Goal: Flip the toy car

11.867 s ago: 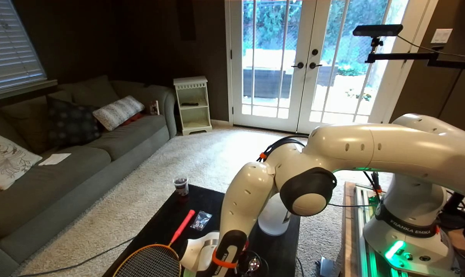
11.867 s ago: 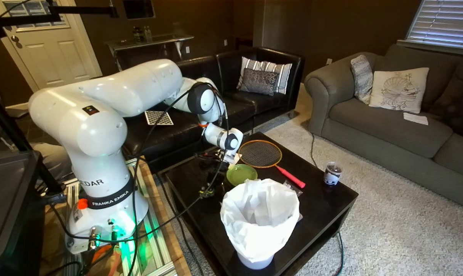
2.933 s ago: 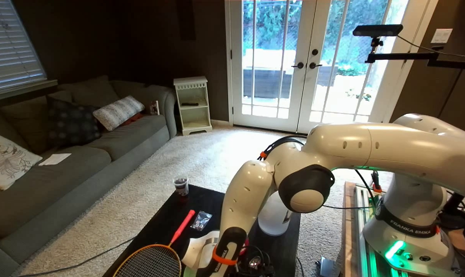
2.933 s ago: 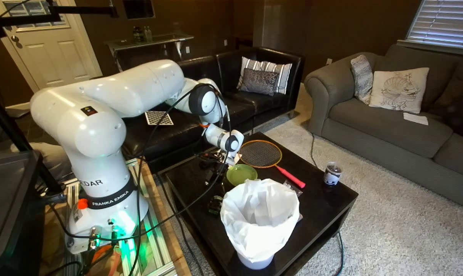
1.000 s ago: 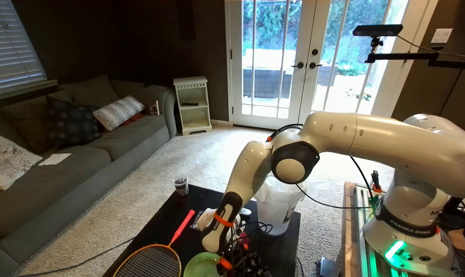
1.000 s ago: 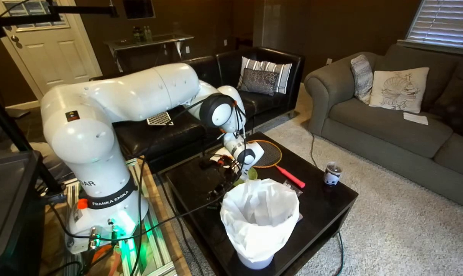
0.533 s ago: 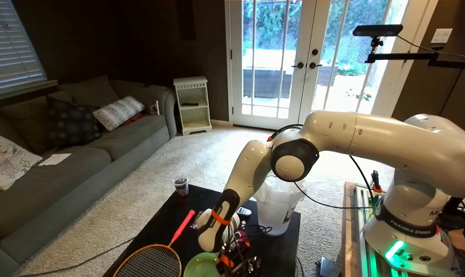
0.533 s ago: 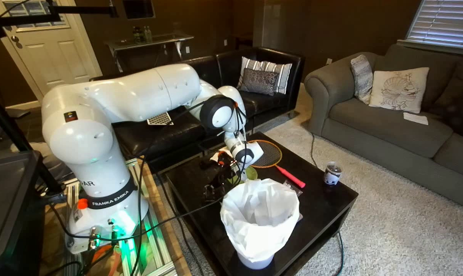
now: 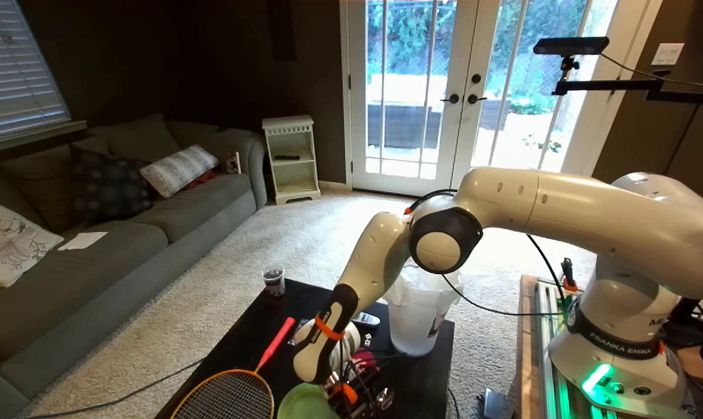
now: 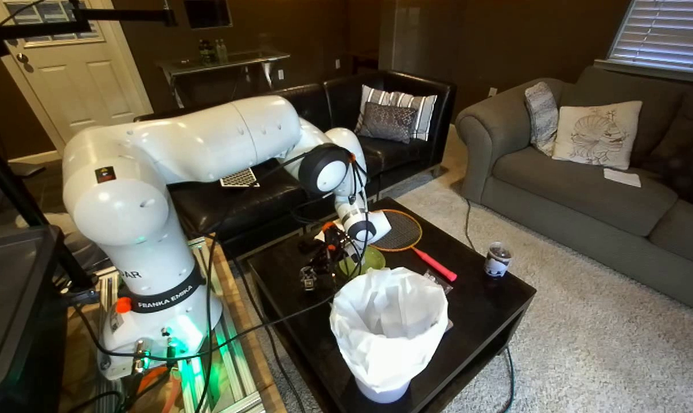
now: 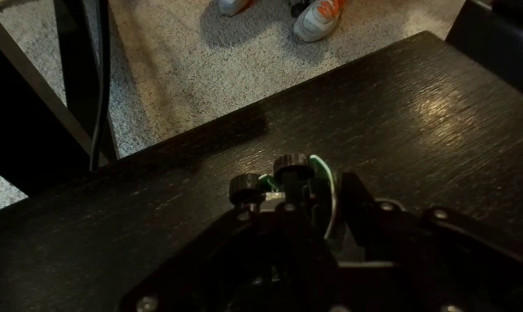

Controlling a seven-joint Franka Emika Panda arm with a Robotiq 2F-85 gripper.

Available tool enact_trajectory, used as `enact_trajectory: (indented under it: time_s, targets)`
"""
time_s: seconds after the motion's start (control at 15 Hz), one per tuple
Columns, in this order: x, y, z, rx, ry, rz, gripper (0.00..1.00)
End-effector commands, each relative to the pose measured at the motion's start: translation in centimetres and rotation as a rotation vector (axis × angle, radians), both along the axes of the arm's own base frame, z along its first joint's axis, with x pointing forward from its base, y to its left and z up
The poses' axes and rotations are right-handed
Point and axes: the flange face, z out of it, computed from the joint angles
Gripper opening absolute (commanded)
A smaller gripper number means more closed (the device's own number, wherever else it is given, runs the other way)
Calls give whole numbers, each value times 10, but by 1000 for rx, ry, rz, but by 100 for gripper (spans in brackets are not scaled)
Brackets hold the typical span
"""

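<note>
Walls (image 9: pixel 223 64) dark brown; floor, pale carpet (image 9: pixel 322 238). In an exterior view, glazed double doors (image 9: pixel 464 134), upper right, admit strong daylight; grey sofa (image 9: pixel 113 250) at left. In an exterior view, black sofa (image 10: pixel 266 203) near centre; panelled door (image 10: pixel 91 86), upper left; window (image 10: pixel 670 34), upper right.

- We see glare washing out the white-framed glass double doors (image 9: pixel 461 122);
- we find the wrist view dim;
- we catch sheen on the dark wooden tabletop (image 11: pixel 439 117).

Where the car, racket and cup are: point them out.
Car (image 11: pixel 292 166): in the wrist view, on a wheel.
Racket (image 9: pixel 231 393): in an exterior view, on its strings.
Cup (image 10: pixel 497 265): in an exterior view, on its side.
</note>
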Motion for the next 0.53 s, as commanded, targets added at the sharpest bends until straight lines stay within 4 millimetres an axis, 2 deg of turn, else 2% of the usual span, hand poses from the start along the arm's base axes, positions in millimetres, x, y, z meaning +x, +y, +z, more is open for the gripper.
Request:
enact_trajectory:
  time_s: [0.0,0.47]
  targets:
    - [-4,3,-10,166,-82,38,7]
    - [-13,3,-12,447,-215,172,7]
